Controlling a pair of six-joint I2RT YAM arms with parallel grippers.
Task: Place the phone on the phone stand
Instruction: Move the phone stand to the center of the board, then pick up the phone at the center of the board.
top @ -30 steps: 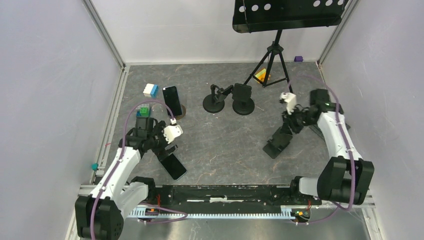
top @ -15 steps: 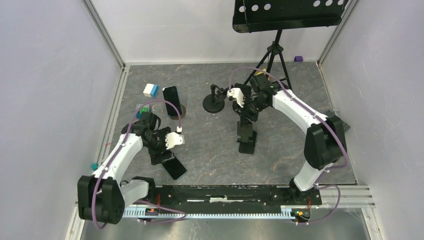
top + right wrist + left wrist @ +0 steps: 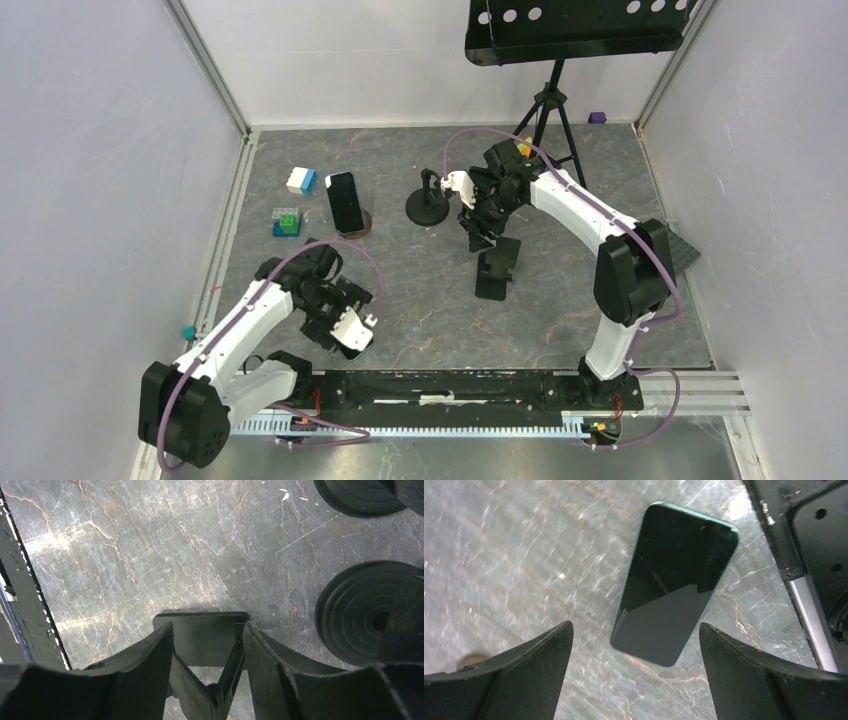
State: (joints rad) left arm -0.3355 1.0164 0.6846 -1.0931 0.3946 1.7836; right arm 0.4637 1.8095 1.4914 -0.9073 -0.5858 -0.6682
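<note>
Two robot arms, grippers aimed downward.
The left gripper (image 3: 350, 330) hangs low near the bases, jaws spread wide; the right gripper (image 3: 478, 226) reaches far forward, jaws partly parted.

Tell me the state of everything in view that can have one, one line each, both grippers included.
left gripper: open, poised over the flat phone.
teal-edged phone: lying flat, screen up and dark, not gripped.
right gripper: open, jaws straddling the folding stand.
folding phone stand: unfolded, set down, no phone on it.
second phone: propped up, screen dark.
round-base stand: upright, empty.
</note>
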